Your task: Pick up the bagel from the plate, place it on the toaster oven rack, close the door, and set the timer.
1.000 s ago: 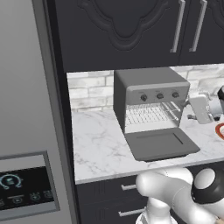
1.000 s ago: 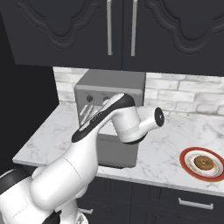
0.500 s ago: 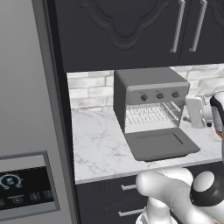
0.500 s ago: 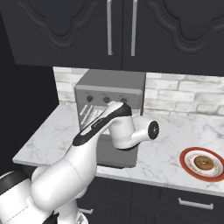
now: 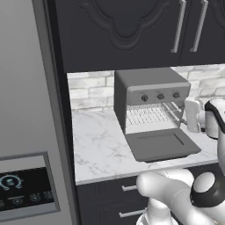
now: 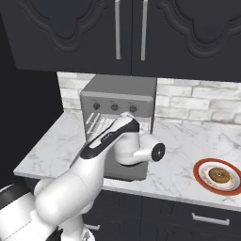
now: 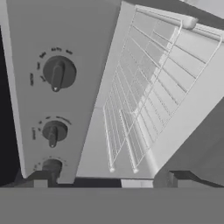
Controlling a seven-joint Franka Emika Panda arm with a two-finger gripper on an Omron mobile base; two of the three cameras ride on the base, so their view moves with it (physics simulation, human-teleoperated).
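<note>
While the door (image 5: 161, 146) lies open in the left base view, the right shows the bagel (image 6: 219, 175) unpicked on its plate (image 6: 201, 165) at four o'clock, and the hand view faces the toaster oven rack (image 7: 144, 98), fingers (image 7: 40, 179) apart, so reaching comes next.

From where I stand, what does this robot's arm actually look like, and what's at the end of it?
It is a smooth, rounded white arm built from thick tube-like segments, with dark bands at the joints and a long black stripe along the upper segment. A round dark cap closes one joint. At its end sits the gripper, showing two small dark, blocky finger tips. No loose cables are visible.
</note>
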